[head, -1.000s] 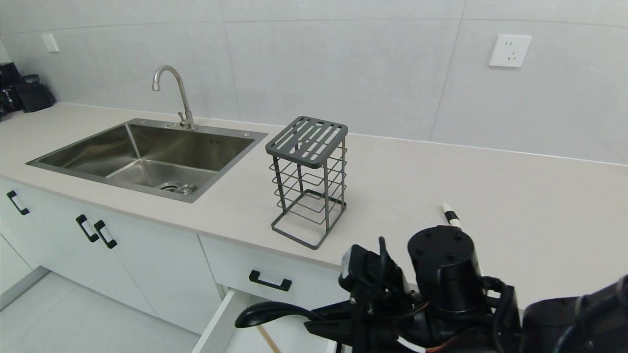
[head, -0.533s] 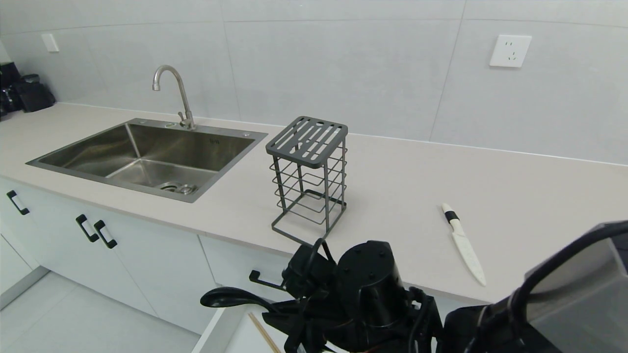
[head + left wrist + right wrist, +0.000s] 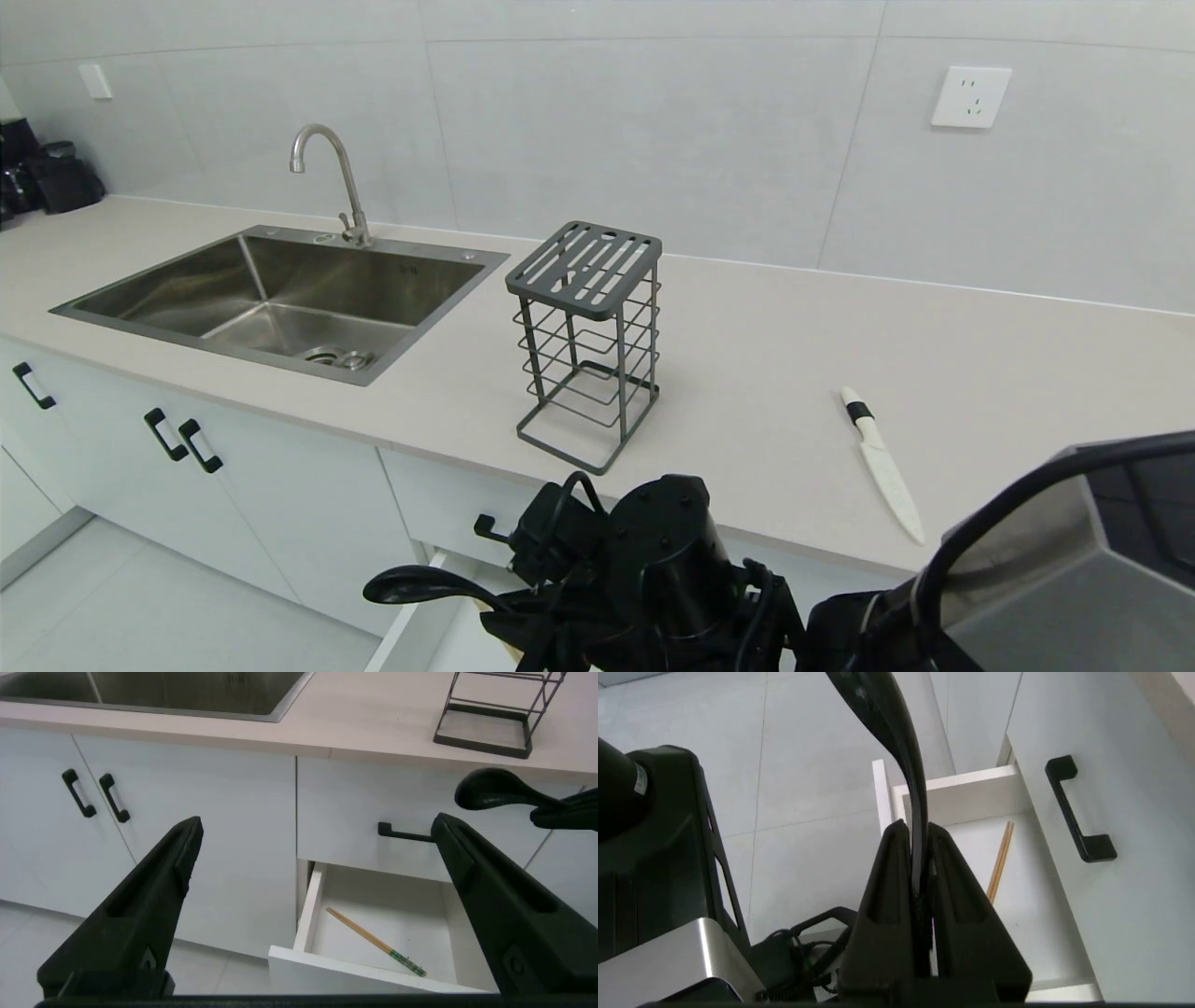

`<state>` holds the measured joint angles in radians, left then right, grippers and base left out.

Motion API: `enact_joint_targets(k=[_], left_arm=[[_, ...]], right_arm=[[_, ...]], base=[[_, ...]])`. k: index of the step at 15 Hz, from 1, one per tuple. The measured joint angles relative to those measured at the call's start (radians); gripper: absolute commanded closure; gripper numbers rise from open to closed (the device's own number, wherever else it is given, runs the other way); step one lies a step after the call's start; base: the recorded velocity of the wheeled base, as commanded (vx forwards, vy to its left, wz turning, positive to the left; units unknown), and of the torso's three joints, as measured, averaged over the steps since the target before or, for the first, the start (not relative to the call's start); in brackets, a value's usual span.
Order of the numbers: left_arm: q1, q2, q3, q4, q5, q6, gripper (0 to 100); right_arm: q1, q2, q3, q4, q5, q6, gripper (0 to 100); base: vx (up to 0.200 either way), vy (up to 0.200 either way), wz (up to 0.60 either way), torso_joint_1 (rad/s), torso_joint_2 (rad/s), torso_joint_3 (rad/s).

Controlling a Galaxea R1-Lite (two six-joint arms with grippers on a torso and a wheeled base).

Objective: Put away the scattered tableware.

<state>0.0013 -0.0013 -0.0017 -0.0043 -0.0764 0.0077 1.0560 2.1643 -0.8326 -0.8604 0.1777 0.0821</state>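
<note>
The black spoon (image 3: 420, 585) was glossy, with an oval bowl and a slim curved handle. It hung in the air near the open drawer (image 3: 309, 917). The right gripper (image 3: 915, 854) was clamped tight on its handle. The left gripper (image 3: 318, 826) stood spread wide, holding nothing, facing the drawer, where a chopstick (image 3: 374, 943) lay. A white knife (image 3: 882, 464) lay on the counter (image 3: 747, 373).
</note>
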Motion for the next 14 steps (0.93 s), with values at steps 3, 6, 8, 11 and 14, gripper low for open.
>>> enact_joint_targets(k=[3, 6, 8, 11, 14], left_arm=[[0.000, 0.000, 0.000, 0.000, 0.000, 0.000, 0], [0.000, 0.000, 0.000, 0.000, 0.000, -0.001, 0], [0.000, 0.000, 0.000, 0.000, 0.000, 0.000, 0], [0.000, 0.000, 0.000, 0.001, 0.000, 0.000, 0], [0.000, 0.000, 0.000, 0.001, 0.000, 0.000, 0]], right_arm=[[0.005, 0.014, 0.002, 0.000, 0.005, 0.002, 100], [0.005, 0.021, -0.010, 0.009, 0.008, 0.003, 100], [0.007, 0.023, -0.016, 0.016, 0.008, 0.003, 100], [0.007, 0.024, -0.017, 0.016, 0.008, 0.004, 100], [0.007, 0.024, -0.017, 0.016, 0.008, 0.004, 100]], base=[[0.000, 0.000, 0.00, 0.000, 0.00, 0.000], [0.000, 0.000, 0.00, -0.175, 0.34, 0.167], [0.000, 0.000, 0.00, -0.239, 0.48, 0.229], [0.000, 0.000, 0.00, -0.255, 0.50, 0.242], [0.000, 0.000, 0.00, -0.250, 0.48, 0.232]])
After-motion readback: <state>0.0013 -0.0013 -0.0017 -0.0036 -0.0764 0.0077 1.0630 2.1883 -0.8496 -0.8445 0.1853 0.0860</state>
